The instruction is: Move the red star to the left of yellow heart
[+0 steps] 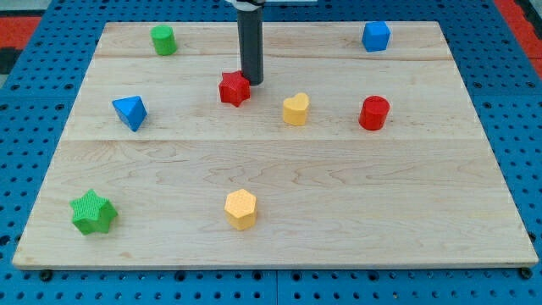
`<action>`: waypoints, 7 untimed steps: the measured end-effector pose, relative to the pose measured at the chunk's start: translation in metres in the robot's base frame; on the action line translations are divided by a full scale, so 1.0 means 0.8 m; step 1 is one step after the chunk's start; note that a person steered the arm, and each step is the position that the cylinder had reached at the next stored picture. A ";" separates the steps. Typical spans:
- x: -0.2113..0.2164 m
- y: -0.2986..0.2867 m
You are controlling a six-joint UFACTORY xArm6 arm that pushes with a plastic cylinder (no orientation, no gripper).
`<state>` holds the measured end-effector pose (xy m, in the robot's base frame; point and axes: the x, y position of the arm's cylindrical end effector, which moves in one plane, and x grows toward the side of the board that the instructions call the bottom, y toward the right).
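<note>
Camera view puts the red star (235, 88) in the board's upper middle, left of the yellow heart (295, 109) and apart from it; its arms spread evenly, showing no long axis. My tip (251, 80), a bare rod with no pincer, touches the star's upper right side.

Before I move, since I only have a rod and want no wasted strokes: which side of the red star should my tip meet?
No grip is possible, only a push. The red star already lies to the view's left of the yellow heart, slightly higher. My tip sits at its upper right edge; pressing there would nudge it down-left, probably enough.
</note>
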<state>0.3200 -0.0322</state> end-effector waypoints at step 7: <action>0.052 -0.048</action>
